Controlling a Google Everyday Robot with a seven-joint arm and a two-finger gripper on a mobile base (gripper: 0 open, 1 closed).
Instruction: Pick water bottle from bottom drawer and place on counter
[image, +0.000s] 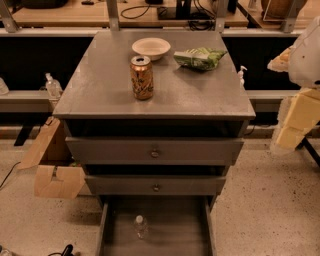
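The water bottle (141, 226), small and clear with a white cap, stands upright on the floor of the open bottom drawer (185, 235), left of its middle. The grey counter (105, 85) tops the cabinet above it. My gripper (296, 119) shows as pale yellowish and white shapes at the right edge of the view, beside the cabinet's right side at counter height. It is far above and to the right of the bottle and touches nothing.
On the counter stand an orange-gold soda can (142, 77), a white bowl (151, 48) and a green chip bag (200, 57). Two upper knobbed drawers (155, 151) are closed. Cardboard pieces (52, 172) lie on the floor to the left. A wooden workbench (130, 15) is behind.
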